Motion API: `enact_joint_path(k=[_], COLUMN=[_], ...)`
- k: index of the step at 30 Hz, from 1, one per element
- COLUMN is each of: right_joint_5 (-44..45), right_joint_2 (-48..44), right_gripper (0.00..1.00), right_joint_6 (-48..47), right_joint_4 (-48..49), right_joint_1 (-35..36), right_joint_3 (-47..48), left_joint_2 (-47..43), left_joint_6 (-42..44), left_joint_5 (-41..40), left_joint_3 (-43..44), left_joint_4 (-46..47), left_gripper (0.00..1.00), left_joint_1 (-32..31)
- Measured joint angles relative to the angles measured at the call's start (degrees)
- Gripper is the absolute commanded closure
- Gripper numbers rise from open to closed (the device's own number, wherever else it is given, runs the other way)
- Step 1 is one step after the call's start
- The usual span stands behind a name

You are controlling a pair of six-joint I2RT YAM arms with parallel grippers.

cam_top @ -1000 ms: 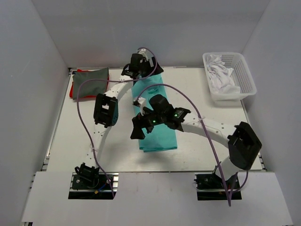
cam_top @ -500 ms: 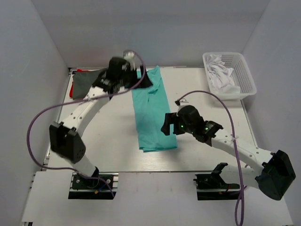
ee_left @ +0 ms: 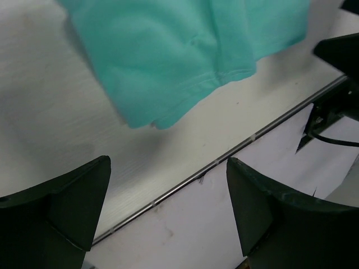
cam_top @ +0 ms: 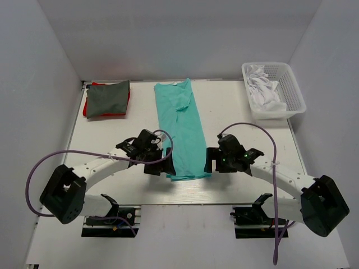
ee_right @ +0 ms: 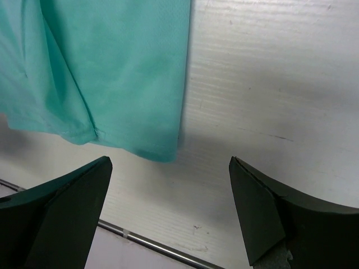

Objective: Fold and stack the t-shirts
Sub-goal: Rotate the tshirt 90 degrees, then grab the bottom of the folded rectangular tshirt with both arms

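Note:
The mint-teal t-shirt (cam_top: 182,126) lies folded into a long strip down the middle of the table, collar at the far end. Its near hem shows in the left wrist view (ee_left: 185,61) and the right wrist view (ee_right: 112,73). The dark grey t-shirt (cam_top: 107,98) lies folded on the red t-shirt (cam_top: 86,107) at the far left. My left gripper (cam_top: 159,168) is open and empty, low beside the hem's left corner. My right gripper (cam_top: 212,164) is open and empty beside the hem's right corner.
A white lattice basket (cam_top: 293,89) with white cloth in it stands at the far right. The table's metal front edge (ee_left: 224,159) runs close below both grippers and also shows in the right wrist view (ee_right: 146,242).
The left arm has swung from the far collar end down to the shirt's near left corner. The right gripper has moved down to the near right corner. The shirt lies flat and uncovered.

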Motion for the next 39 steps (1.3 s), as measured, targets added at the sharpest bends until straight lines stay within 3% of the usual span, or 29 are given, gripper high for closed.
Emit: enact_joint_path(k=[6, 12, 17, 20, 24, 28, 30, 33, 36, 37, 39], right_joint_5=[-5.07, -9.07, -10.67, -11.21, -11.23, -11.76, -12.57, -13.42, -13.31, -13.16, -12.63], right_joint_2=[4.37, 4.96, 5.86, 6.34, 6.71, 8.24, 9.16, 10.23, 11.06, 11.67, 12.61], right_gripper=[0.11, 0.11, 0.11, 0.11, 0.24, 0.28, 0.33, 0.33, 0.6, 0.79, 0.94], right_joint_6=[0.33, 0.46, 1.46, 1.9, 2.36, 2.78, 2.86, 2.97, 2.49, 2.47, 1.95], right_joint_4=[1.33, 2.97, 4.07, 4.57, 4.94, 5.73, 6.36, 7.91, 9.05, 9.01, 8.66], right_joint_1=[-1.14, -1.55, -1.77, -1.99, -2.25, -2.45, -2.49, -2.58, -2.6, -2.62, -2.62], right_joint_3=[-0.15, -0.74, -0.9, -0.9, -0.92, -0.96, -1.01, -0.98, -0.96, -0.92, -0.72], left_joint_2=[5.31, 8.59, 10.67, 12.92, 14.47, 15.63, 16.09, 16.13, 16.11, 16.11, 16.11], left_joint_6=[-0.09, 1.84, 2.67, 2.97, 3.34, 3.58, 3.85, 3.87, 3.63, 3.5, 3.19], left_joint_5=[2.75, 0.76, -0.94, -1.2, -1.57, -1.92, -2.01, -2.03, -2.12, -2.23, -2.23], left_joint_3=[0.22, 0.48, 0.94, 2.69, 3.61, 3.87, 4.0, 4.07, 4.07, 4.07, 4.07], left_joint_4=[7.41, 6.4, 6.25, 6.19, 7.08, 7.85, 7.93, 7.87, 7.78, 7.72, 7.43], left_gripper=[0.18, 0.2, 0.3, 0.32, 0.45, 0.66, 0.66, 0.66, 0.73, 0.75, 0.79], left_joint_1=[-2.49, -4.26, -4.63, -5.07, -5.6, -5.9, -5.99, -6.21, -6.4, -6.45, -6.47])
